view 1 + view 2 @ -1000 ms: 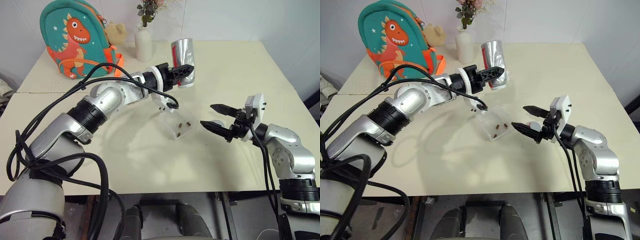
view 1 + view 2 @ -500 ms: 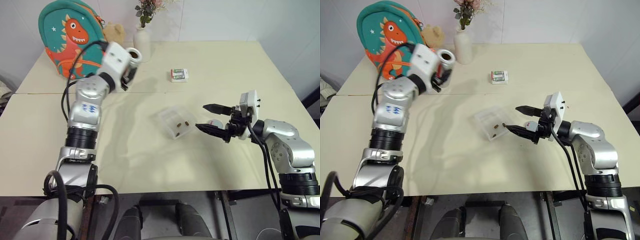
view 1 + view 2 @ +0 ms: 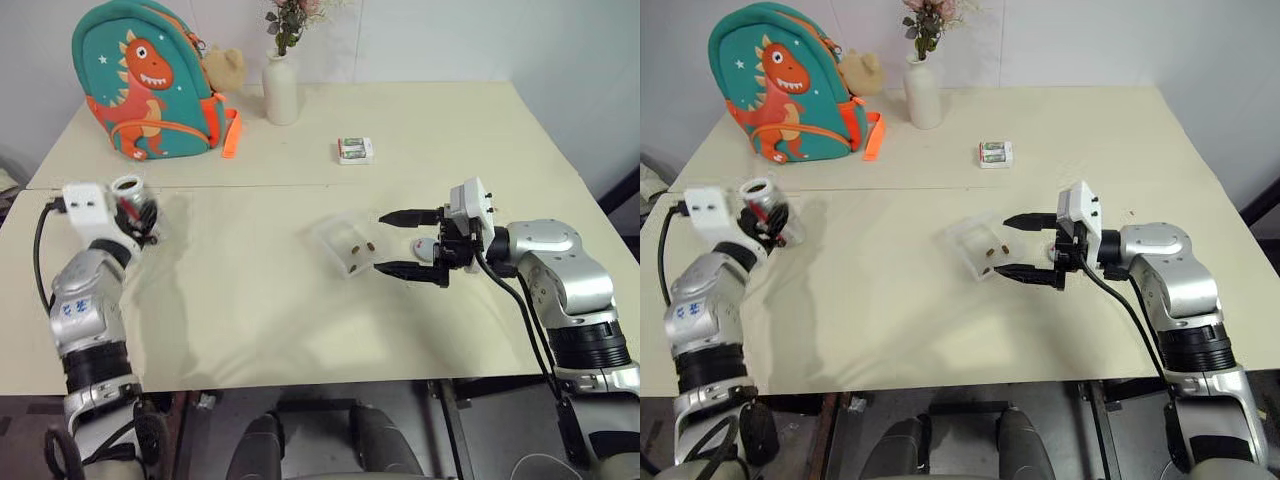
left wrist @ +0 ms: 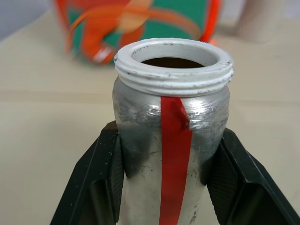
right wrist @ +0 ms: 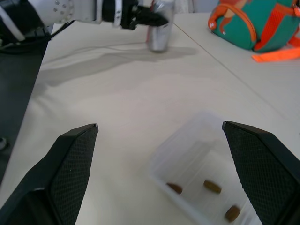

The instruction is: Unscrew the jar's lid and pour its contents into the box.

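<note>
Spanning the view: a cream counter (image 3: 300, 300) made of two slabs, with a seam running across it behind the box.
Room: pale walls behind the counter; dark floor below its near edge.
Back edge: teal dinosaur backpack (image 3: 140, 80) at the far left corner, a small plush toy (image 3: 228, 66) just beside it, then a white vase (image 3: 280, 88) with dried flowers.
Mid-rear: small white-and-green pack (image 3: 355, 150) lying alone, well apart from the rest.
Box: clear box (image 3: 345, 245) near the middle of the counter, lying open, turned at an angle to the edges.
Contents: three dark brown pieces (image 5: 208, 187) lying on the box floor.
Jar: silvery jar (image 4: 171, 140) with a red stripe, upright, mouth open with its white threaded rim showing, near the counter's left edge.
Left claw: left claw (image 3: 768, 215) clenched on the jar's body, one black finger on each side.
Right claw: right claw (image 3: 405, 243) released, fingers spread wide and pointing at the box from its right, tips just beside the box wall, nothing between them.
Lid: small round lid (image 3: 425, 245) on the counter by the right claw's fingers.
Open room: broad bare surface between jar and box; the near strip and the right rear quarter are also bare.
</note>
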Robot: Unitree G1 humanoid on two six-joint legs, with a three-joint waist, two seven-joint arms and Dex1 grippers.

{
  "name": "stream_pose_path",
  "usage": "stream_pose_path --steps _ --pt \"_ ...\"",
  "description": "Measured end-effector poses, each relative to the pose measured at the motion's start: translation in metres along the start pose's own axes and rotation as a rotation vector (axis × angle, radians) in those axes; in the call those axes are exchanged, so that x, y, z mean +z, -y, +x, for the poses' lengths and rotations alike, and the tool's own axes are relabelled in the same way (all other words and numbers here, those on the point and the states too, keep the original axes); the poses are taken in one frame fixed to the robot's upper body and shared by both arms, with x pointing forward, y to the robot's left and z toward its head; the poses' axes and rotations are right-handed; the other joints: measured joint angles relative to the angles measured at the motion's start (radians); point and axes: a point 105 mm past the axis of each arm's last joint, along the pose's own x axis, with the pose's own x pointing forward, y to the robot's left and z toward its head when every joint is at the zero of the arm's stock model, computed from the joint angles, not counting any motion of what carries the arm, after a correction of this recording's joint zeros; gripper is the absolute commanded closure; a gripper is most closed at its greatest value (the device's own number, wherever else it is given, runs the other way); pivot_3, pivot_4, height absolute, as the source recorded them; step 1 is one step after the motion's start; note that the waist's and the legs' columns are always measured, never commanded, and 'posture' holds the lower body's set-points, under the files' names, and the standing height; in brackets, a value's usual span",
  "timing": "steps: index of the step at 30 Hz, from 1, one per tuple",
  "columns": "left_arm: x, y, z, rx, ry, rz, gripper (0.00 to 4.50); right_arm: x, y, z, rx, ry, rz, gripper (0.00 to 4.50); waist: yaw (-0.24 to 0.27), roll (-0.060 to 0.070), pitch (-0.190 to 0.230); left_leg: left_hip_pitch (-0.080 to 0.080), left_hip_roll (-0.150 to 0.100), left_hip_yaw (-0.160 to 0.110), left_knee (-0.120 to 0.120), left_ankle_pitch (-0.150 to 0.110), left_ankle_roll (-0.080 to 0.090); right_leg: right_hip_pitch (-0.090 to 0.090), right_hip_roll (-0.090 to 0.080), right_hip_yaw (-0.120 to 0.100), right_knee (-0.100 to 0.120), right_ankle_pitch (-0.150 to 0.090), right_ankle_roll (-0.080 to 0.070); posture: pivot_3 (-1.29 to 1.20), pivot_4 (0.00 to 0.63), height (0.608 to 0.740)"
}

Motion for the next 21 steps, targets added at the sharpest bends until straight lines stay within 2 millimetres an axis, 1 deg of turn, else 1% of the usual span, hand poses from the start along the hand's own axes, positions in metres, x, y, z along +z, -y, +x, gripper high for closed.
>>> stream_pose_path --steps 5,7,12,13,18,21 --pt "-0.004 -0.002 -0.006 0.001 0.022 0.025 2.52 0.003 0.003 0.005 0.0 0.037 -0.032 0.03 0.005 0.0 0.0 0.001 0.0 0.001 0.0 0.0 0.0 0.002 0.0 0.0 -0.002 0.001 -0.001 0.0 0.15 0.74" --pt "-0.005 -0.002 -0.008 0.004 0.027 0.019 1.78 0.004 0.003 0.006 -0.001 0.044 -0.041 0.0 0.005 0.0 0.0 0.002 0.0 0.001 0.0 0.0 0.0 0.002 0.0 0.0 -0.002 0.001 -0.001 0.0 0.15 0.74" --pt "-0.023 0.001 -0.014 -0.012 -0.023 0.025 0.25 0.004 0.003 0.006 -0.004 0.046 -0.045 0.0 0.0 0.0 0.0 0.002 0.0 0.001 0.0 0.0 0.0 0.002 0.0 0.0 -0.002 0.001 -0.001 0.0 0.15 0.74" --pt "-0.024 0.002 -0.014 -0.017 -0.027 0.024 0.01 0.004 0.003 0.005 -0.004 0.047 -0.045 0.0 -0.001 0.0 0.0 0.002 0.0 0.0 0.0 0.0 0.0 0.002 0.0 0.0 -0.002 0.001 -0.001 0.0 0.15 0.74" --pt "-0.019 0.006 -0.02 -0.039 -0.014 0.072 0.01 0.003 0.003 0.004 -0.008 0.043 -0.043 0.0 -0.008 0.0 0.0 0.002 0.0 0.001 -0.001 0.0 0.0 0.002 0.0 0.0 -0.003 0.001 -0.001 0.0 0.15 0.74" --pt "-0.018 0.009 -0.035 -0.072 -0.028 0.171 0.01 0.002 0.002 0.002 -0.013 0.041 -0.039 0.0 -0.011 0.0 0.0 0.002 0.001 0.001 -0.002 0.0 -0.001 0.002 0.0 0.0 -0.005 0.001 -0.001 0.0 0.15 0.74"
